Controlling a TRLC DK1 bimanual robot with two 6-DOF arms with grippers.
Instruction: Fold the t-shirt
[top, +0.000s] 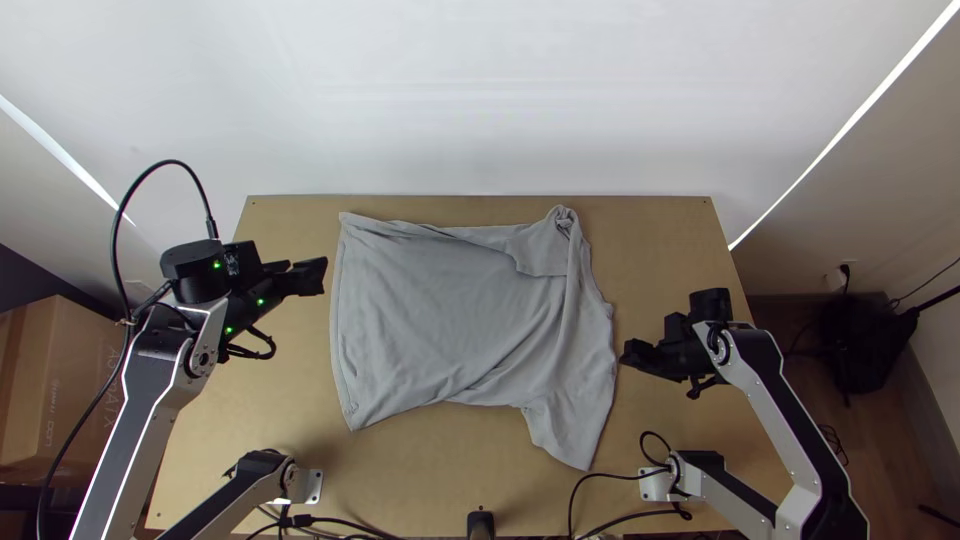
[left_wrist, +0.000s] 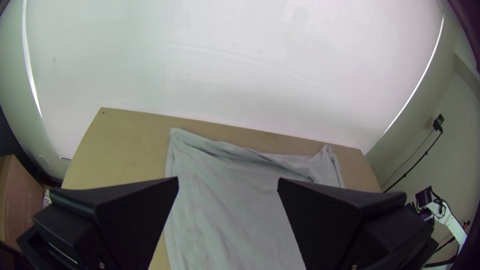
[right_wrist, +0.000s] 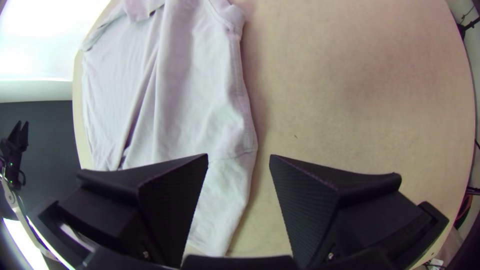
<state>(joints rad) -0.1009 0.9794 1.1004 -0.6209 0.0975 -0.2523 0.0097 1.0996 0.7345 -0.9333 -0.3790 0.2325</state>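
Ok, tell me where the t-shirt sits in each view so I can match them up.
Top view: the t-shirt lies across the middle of the table.
Left wrist view: it shows beyond and between the left gripper's open fingers.
Right wrist view: it lies beyond the right gripper, partly behind one finger.
Shared landmark: the table's bare wood beside the t-shirt.

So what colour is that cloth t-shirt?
The cloth t-shirt is plain grey, clearest in the top view.
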